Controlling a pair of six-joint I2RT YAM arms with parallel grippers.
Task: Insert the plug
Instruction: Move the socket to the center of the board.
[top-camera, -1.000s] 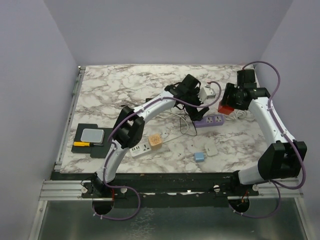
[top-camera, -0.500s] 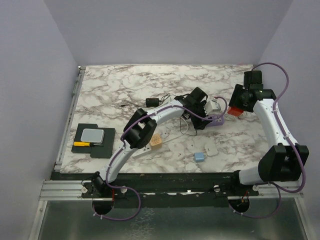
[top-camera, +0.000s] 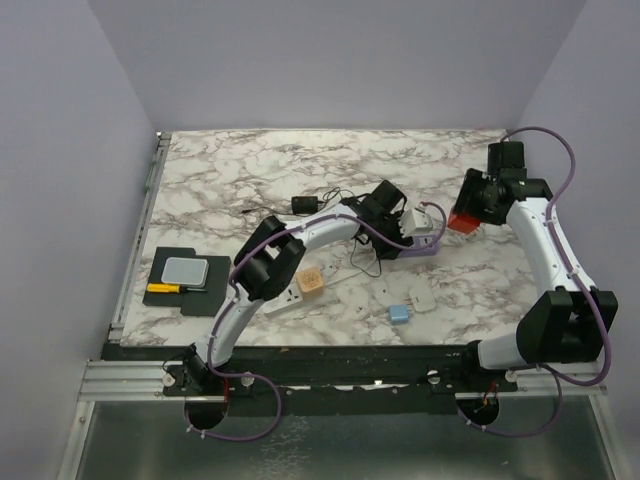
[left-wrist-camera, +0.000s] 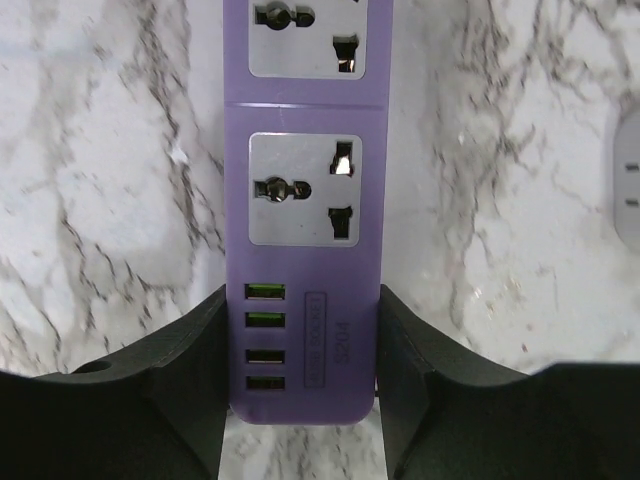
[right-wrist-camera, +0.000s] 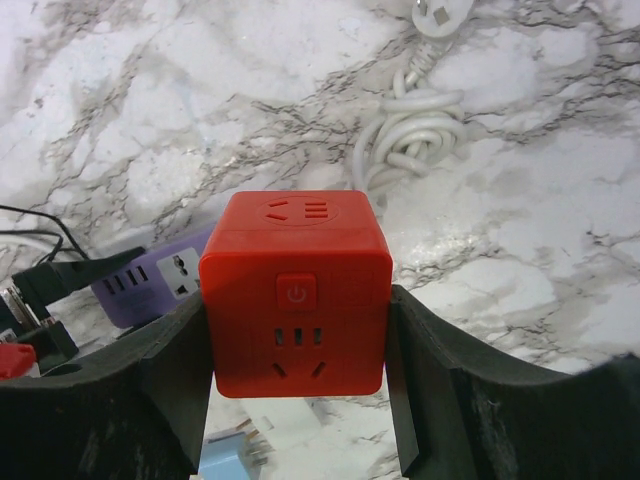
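On the table (top-camera: 220, 180), at about 9 o'clock, a black tray (top-camera: 205, 300) holds one grey flat pad (top-camera: 185, 270) and one yellow tool (top-camera: 160, 288) along its near edge. There are two power strips: a purple one (left-wrist-camera: 305, 200) near the middle and a white one (top-camera: 283, 300) at 7 o'clock, partly under the left arm. The left gripper (left-wrist-camera: 303, 300) is narrowed onto the purple strip at its end with four USB ports, a finger (left-wrist-camera: 190, 370) pressed to each long side; two sockets show beyond the ports. The right gripper (right-wrist-camera: 295, 300) is clamped on a red cube socket (right-wrist-camera: 295, 270), held above the marble at 3 o'clock of the purple strip. There are two cubes, the red one and a tan one (top-camera: 311, 283) beside the white strip. Two small adapters, one blue (top-camera: 399, 314) and one white (top-camera: 420, 298), lie at 6 o'clock of the purple strip. A white plug (right-wrist-camera: 440, 15) lies loose on the table at 12 o'clock of the red cube, past its coiled cord (right-wrist-camera: 410, 150); a black adapter (right-wrist-camera: 60, 272) lies well to the left of the purple strip.
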